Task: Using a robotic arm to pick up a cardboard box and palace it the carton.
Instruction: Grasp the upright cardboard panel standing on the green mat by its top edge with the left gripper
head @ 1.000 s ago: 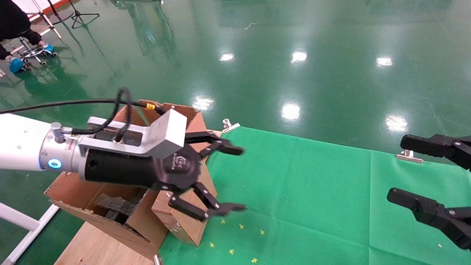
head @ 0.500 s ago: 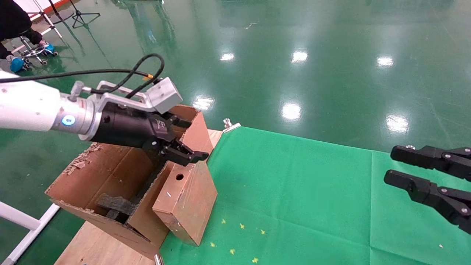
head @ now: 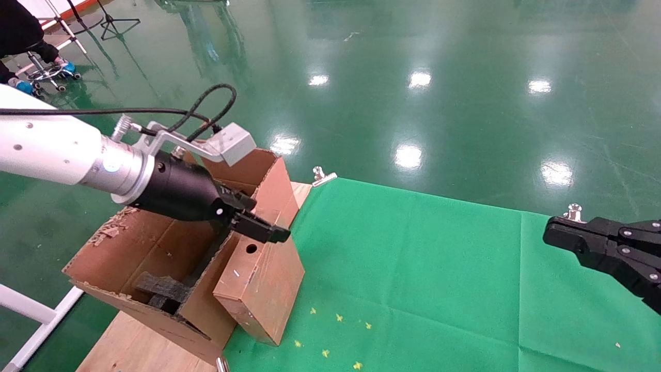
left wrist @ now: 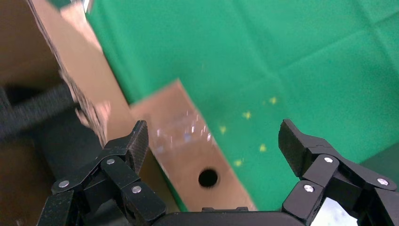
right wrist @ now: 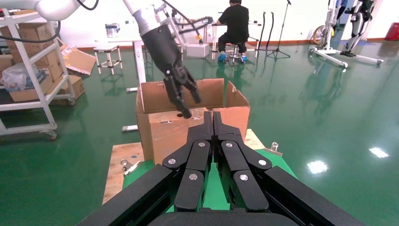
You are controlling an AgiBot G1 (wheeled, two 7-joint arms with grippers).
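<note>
The cardboard box [head: 263,281] is small, flat and taped, with a round hole near its top. It leans tilted against the outside wall of the carton [head: 129,248], its lower edge on the green cloth. The white robotic arm's left gripper [head: 266,231] hovers at the box's upper end. In the left wrist view this gripper [left wrist: 214,139] is open, with the cardboard box [left wrist: 188,146] lying between and beyond its fingertips, not gripped. The carton [left wrist: 80,84] sits beside it. The all-black right gripper [head: 550,235] hangs shut at the far right; in its own view that gripper [right wrist: 213,115] holds nothing.
Black foam [head: 162,289] lies inside the carton. The carton stands on a wooden board [head: 134,346] left of the green cloth [head: 413,268]. Metal clips [head: 323,175] hold the cloth's far edge. A seated person [right wrist: 235,23] and shelves [right wrist: 28,70] are far behind.
The left gripper swung back from over the cloth, turned and dropped to the box's upper end beside the carton. The right gripper went from open to shut.
</note>
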